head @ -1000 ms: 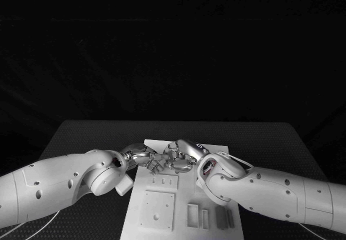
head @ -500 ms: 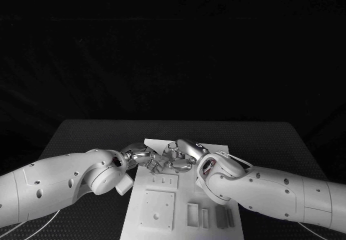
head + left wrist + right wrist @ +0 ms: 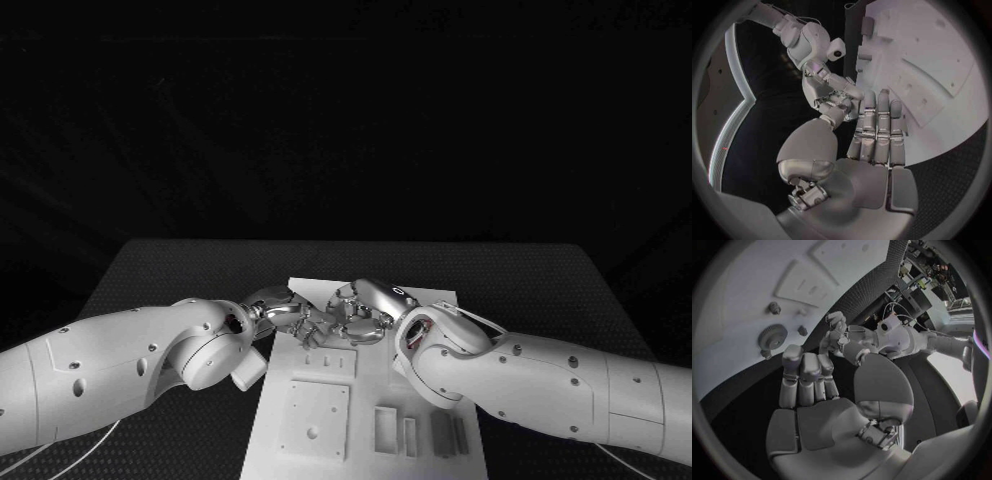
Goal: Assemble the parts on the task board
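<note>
The white task board (image 3: 268, 447) lies lengthwise in the middle of the table. Both hands hover over its far half, fingertips close together. My left hand (image 3: 281, 311) keeps its fingers straight and side by side with the thumb apart; the left wrist view shows nothing in my left hand (image 3: 874, 135). My right hand (image 3: 369, 309) faces it, and in its own wrist view my right hand (image 3: 806, 377) has bent fingers and nothing in its palm. Beneath it on the board (image 3: 742, 285) sit a round part (image 3: 772, 337) and small pegs (image 3: 773, 307).
On the board's near half are a square plate (image 3: 315, 420), a small slotted block (image 3: 330, 361) and several narrow upright pieces (image 3: 389, 430). Black table (image 3: 159, 270) shows on either side of the board, under both white forearms.
</note>
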`<control>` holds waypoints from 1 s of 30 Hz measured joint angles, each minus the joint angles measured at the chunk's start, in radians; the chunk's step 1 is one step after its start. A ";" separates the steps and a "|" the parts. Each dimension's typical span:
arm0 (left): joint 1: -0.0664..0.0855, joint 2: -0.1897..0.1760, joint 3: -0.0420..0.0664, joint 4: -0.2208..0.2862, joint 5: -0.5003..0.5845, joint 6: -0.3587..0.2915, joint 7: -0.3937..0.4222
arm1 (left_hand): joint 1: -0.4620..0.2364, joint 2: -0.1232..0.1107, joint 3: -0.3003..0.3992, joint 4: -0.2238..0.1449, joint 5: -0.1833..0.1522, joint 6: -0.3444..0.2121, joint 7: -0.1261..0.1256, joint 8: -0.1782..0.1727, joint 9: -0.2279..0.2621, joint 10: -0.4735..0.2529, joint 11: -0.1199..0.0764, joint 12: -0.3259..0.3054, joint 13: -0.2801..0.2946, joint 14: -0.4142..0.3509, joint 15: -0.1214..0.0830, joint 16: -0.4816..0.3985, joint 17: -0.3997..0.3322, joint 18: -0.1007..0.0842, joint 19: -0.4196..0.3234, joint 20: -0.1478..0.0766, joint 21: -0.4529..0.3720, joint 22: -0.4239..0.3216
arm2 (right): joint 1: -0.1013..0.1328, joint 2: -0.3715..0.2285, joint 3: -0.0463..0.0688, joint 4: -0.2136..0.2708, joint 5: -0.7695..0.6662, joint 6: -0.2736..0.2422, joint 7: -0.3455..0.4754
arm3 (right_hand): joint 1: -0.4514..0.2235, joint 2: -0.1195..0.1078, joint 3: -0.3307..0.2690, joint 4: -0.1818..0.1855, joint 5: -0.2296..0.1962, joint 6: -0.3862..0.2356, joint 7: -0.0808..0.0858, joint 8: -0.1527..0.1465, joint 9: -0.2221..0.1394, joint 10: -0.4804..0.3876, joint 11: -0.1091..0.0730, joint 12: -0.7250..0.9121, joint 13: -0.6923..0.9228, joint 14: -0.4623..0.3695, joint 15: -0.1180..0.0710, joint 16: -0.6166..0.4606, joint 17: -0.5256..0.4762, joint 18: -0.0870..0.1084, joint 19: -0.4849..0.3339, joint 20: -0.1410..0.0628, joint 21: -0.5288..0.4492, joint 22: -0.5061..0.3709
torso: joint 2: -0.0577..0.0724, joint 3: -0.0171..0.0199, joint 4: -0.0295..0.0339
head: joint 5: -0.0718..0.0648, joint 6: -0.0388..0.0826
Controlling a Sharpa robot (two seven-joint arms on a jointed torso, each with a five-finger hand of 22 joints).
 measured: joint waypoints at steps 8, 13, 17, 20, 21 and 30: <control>0.000 0.003 -0.001 -0.001 0.006 -0.003 -0.001 | -0.079 0.013 0.096 -0.051 0.073 0.007 0.007 0.005 0.017 0.013 -0.009 0.007 0.021 0.004 -0.004 0.019 0.011 -0.002 -0.001 -0.006 0.022 0.000 | 0.000 0.000 0.000 0.001 0.010 0.000 0.002 | 0.005 -0.005 0.006 0.000 -0.001 0.003 -0.003 0.001 0.001 -0.016 0.002 -0.012 -0.010 -0.005 -0.002 -0.005 0.000 0.000 -0.002 0.002 -0.002 0.000 | 0.000 0.0000 -0.0003 | 0.001 -0.002; 0.000 0.006 -0.001 -0.002 0.013 -0.008 -0.005 | -0.116 0.004 0.113 -0.068 0.169 0.012 0.009 0.008 0.026 0.025 -0.014 0.013 0.033 0.007 -0.007 0.028 0.016 -0.003 -0.001 -0.007 0.031 0.000 | 0.001 0.000 0.000 0.001 0.012 0.000 0.003 | 0.005 -0.005 0.006 0.000 -0.001 0.003 -0.003 0.001 0.003 -0.016 0.002 -0.012 -0.007 -0.005 -0.002 -0.005 0.000 0.000 -0.002 0.002 -0.002 0.000 | 0.000 0.0000 0.0003 | 0.000 -0.002; 0.000 0.007 -0.001 -0.001 0.017 -0.013 -0.010 | -0.131 0.001 0.120 -0.070 0.221 0.019 0.009 0.013 0.031 0.036 -0.018 0.018 0.043 0.007 -0.007 0.035 0.020 -0.008 -0.005 -0.010 0.039 0.000 | 0.001 0.000 0.000 0.001 0.013 0.000 0.003 | 0.005 -0.005 0.006 0.000 -0.001 0.003 -0.003 0.001 0.003 -0.016 0.002 -0.012 -0.007 -0.005 -0.002 -0.005 0.000 0.000 -0.002 0.002 -0.002 0.000 | 0.000 0.0000 0.0004 | 0.000 -0.003; 0.000 0.008 -0.001 -0.001 0.019 -0.016 -0.013 | -0.143 0.007 0.121 -0.069 0.241 0.021 0.008 0.014 0.034 0.038 -0.020 0.023 0.048 0.011 -0.011 0.043 0.022 -0.008 -0.007 -0.012 0.043 0.000 | 0.001 0.000 -0.001 0.001 0.014 0.000 0.002 | 0.005 -0.005 0.006 0.000 -0.001 0.003 -0.003 0.001 0.003 -0.016 0.002 -0.012 -0.007 -0.005 -0.002 -0.005 0.000 0.000 -0.002 0.002 -0.002 0.000 | 0.000 0.0000 0.0004 | 0.000 -0.003; 0.000 0.008 -0.001 -0.001 0.020 -0.017 -0.014 | -0.151 0.010 0.124 -0.072 0.246 0.021 0.008 0.014 0.037 0.040 -0.022 0.023 0.051 0.011 -0.011 0.043 0.024 -0.009 -0.008 -0.013 0.046 0.000 | 0.001 0.000 -0.001 0.001 0.014 0.000 0.002 | 0.005 -0.005 0.006 0.000 -0.001 0.003 -0.003 0.001 0.003 -0.016 0.002 -0.012 -0.007 -0.005 -0.002 -0.005 0.000 0.000 -0.002 0.002 -0.002 0.000 | 0.000 0.0000 0.0003 | 0.000 -0.003; 0.000 0.009 -0.001 0.002 0.017 -0.021 -0.020 | -0.162 0.008 0.137 -0.071 0.250 0.021 0.008 0.014 0.039 0.043 -0.022 0.027 0.056 0.014 -0.014 0.052 0.026 -0.009 -0.008 -0.013 0.054 0.000 | 0.000 -0.003 -0.001 -0.004 0.029 0.000 0.012 | 0.003 -0.018 0.012 0.007 -0.001 0.008 -0.007 0.000 0.002 -0.034 0.005 -0.032 -0.024 -0.005 -0.002 -0.009 0.000 0.001 -0.002 0.002 -0.003 0.000 | 0.000 -0.0005 0.0002 | 0.000 -0.005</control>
